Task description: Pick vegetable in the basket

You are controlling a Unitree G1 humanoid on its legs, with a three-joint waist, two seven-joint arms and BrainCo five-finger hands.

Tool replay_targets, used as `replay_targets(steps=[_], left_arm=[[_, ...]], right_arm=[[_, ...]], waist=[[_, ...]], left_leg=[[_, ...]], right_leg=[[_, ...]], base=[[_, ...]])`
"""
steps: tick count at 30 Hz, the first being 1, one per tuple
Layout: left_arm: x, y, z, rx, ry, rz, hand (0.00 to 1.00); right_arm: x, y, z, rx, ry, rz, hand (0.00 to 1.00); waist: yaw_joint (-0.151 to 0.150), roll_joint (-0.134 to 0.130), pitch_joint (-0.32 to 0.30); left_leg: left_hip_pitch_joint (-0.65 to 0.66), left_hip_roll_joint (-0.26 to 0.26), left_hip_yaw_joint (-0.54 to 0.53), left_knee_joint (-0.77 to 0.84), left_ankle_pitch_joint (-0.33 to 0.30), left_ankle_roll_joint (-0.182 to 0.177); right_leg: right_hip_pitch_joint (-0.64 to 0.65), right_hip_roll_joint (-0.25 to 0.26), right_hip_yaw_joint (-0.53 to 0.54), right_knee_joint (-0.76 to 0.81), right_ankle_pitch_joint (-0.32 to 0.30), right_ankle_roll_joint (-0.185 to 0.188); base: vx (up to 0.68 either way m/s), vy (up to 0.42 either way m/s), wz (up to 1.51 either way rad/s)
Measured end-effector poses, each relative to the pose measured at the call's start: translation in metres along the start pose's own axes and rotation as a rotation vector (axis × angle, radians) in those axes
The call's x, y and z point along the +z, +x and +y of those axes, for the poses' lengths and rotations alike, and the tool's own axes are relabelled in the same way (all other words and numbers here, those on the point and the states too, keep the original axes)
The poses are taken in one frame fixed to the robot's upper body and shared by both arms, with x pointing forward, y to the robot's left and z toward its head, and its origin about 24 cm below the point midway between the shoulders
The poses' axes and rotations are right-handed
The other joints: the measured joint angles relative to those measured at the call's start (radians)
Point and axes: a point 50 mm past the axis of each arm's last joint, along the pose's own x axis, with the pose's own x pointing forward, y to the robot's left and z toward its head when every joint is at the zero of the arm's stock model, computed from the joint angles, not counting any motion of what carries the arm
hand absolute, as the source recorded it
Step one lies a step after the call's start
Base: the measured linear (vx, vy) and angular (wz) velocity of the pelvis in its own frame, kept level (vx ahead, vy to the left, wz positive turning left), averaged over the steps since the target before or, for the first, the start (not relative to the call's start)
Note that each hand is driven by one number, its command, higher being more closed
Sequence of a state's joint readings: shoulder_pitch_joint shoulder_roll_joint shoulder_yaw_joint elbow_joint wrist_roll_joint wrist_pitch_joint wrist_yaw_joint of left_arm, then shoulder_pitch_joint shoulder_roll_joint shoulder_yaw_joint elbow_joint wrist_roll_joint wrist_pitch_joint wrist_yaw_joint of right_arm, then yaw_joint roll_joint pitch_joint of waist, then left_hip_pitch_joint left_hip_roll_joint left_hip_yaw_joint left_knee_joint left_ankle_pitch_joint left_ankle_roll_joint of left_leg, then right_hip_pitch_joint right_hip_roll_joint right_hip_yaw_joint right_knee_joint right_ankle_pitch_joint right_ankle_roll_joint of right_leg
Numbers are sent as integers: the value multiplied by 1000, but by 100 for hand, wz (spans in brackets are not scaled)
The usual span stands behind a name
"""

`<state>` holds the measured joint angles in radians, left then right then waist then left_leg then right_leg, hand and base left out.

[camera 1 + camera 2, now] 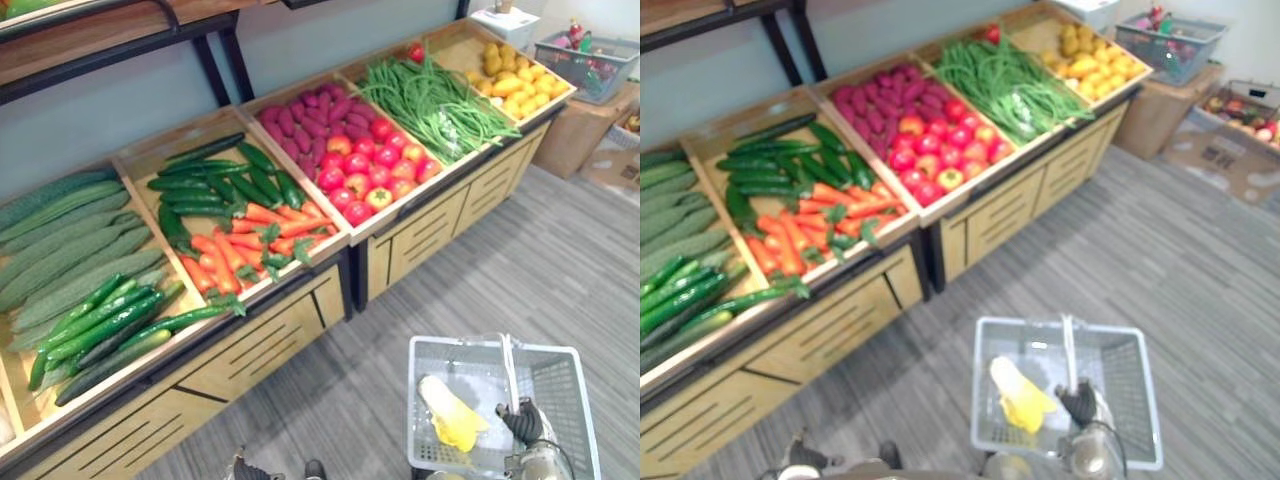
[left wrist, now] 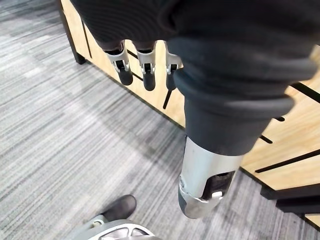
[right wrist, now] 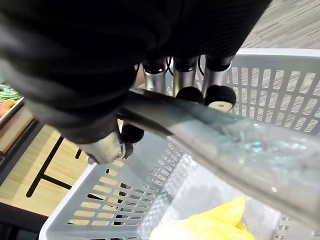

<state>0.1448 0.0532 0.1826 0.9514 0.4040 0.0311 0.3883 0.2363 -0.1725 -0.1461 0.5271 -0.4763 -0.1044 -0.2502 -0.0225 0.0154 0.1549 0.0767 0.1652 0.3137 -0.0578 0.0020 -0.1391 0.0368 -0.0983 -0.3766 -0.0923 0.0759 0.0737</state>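
So you're parked in front of the wooden stand (image 1: 290, 340) with the veg laid out in bins and nothing in hand to drop in yet. Your right hand (image 3: 185, 75) has its fingers curled round the handle (image 3: 225, 145) of the grey basket (image 1: 585, 410), which hangs at your right side over the floor. There's one yellow item (image 1: 452, 415) lying in it; I can't tell what it is. Your left hand (image 2: 148, 72) hangs low by the stand's front panel, fingers loose and straight, holding nothing.

My read is that the job now is the reach. The carrots (image 1: 235, 250) and the dark cucumbers (image 1: 215, 180) above them are probably your easiest targets, since they sit in a bin near your left arm.

- bring the left hand up and over the front lip of the bin rather than straight in, or you'll likely clip the wood
- go for a piece lying on top of the pile and wrap it across its middle; long veg will probably swing if you grab it near an end
- hold the basket level while you lean, so what's inside doesn't slide about
- the basket is well apart from the bins, so plan for a carry across to it
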Motion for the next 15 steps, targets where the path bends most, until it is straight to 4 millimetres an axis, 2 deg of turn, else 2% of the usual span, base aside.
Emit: replay_targets(steps=[3, 6, 10, 11, 12, 14, 15], left_arm=[[-2, 1, 4, 12, -11, 11, 0], [-2, 2, 5, 13, -10, 10, 0], [-3, 1, 4, 10, -9, 13, 0], [-6, 0, 3, 9, -8, 20, 0], [-6, 0, 3, 8, -8, 21, 0], [-11, -2, 2, 3, -7, 34, 0], [-12, -3, 0, 0, -9, 39, 0]], right_arm=[[0, 0, 1, 5, 9, 1, 100], [1, 0, 2, 7, 12, -1, 100], [6, 3, 1, 3, 17, -16, 100], [6, 3, 1, 4, 16, -15, 100], [6, 3, 1, 3, 16, -16, 100], [3, 1, 0, 4, 9, -12, 100], [1, 0, -1, 2, 7, -9, 100]], waist=[[0, -19, -11], [0, -19, -13], [-1, -5, -3], [0, 0, -1], [0, 2, -1], [0, 18, 8], [4, 19, 12]], left_leg=[[6, -3, 4, -9, 0, 0], [4, -2, 4, -7, 0, 1], [-6, 14, -11, 33, -12, 3], [-28, 30, -27, 93, -43, -1], [-34, 34, -31, 113, -51, -2], [-77, 67, -65, 241, -104, 4], [-88, 67, -81, 290, -105, 9]], right_leg=[[-2, 5, 5, 1, 0, 0], [-15, 3, 14, 25, -7, -3], [-59, -10, 17, 160, -84, -11], [-68, -15, 12, 221, -133, -10], [-70, -16, 10, 235, -144, -7], [-68, -14, 13, 300, -209, -17], [-68, -19, 15, 326, -227, -22]], base=[[33, 10, -5], [4, 6, -3], [-27, -24, 7], [-56, -51, 18], [-63, -77, 23], [-32, -78, 32], [-28, -98, 32]])
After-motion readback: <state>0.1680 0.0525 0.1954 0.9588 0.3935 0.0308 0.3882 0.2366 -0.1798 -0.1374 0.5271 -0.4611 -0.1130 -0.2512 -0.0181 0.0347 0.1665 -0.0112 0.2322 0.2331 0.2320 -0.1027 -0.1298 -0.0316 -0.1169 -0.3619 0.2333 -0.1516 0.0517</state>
